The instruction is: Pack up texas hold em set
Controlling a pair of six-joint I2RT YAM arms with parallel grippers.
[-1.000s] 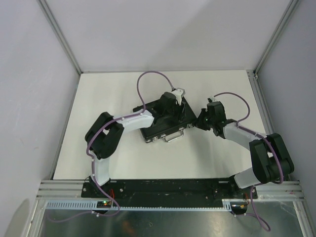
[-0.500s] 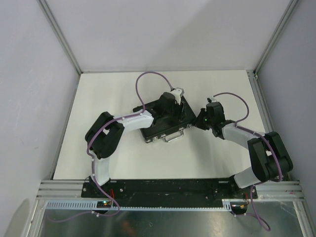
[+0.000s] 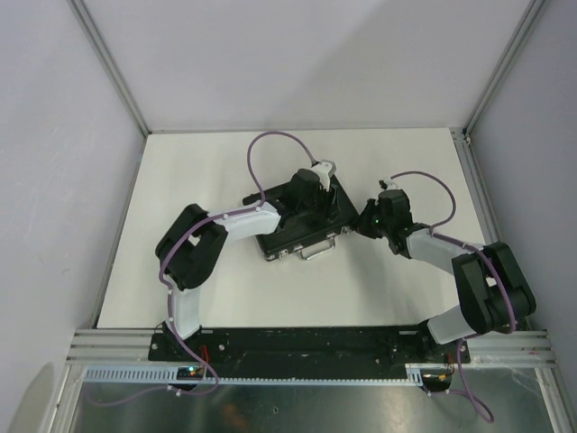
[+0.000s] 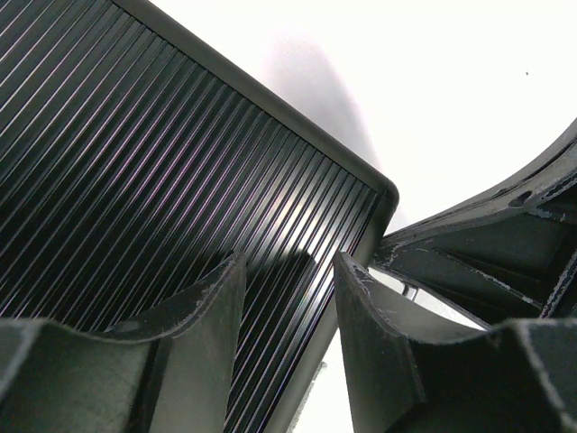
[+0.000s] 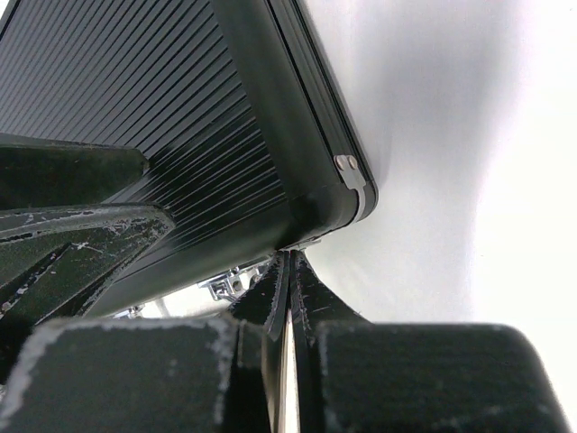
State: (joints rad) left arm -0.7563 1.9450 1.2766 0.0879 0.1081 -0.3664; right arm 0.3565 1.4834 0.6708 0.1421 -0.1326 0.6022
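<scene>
Smooth matt white table throughout. On the left, left arm in white shell with black joints, looped by a thin purple cable. At mid-table, lying flat and closed, the small black briefcase: rectangular, corners rounded, lid of fine parallel ribs with a dull sheen, bright metal handle on the near edge. From the right wrist view, a small silver riveted plate on one corner and a glint of chromed fitting low on the side. Further right, right arm, white and black like the other.

Stretched in from the left, elbow bent, wrist above the far part of the lid. Left gripper half spread, scuffed black fingers either side of a strip of ribbing near a lid corner, pinching nothing; contact with the lid impossible to tell. Stretched in from the right, forearm low and slanting toward the case's right end. Right gripper pressed together, holding nothing, tips right at the lower edge of the corner.
</scene>
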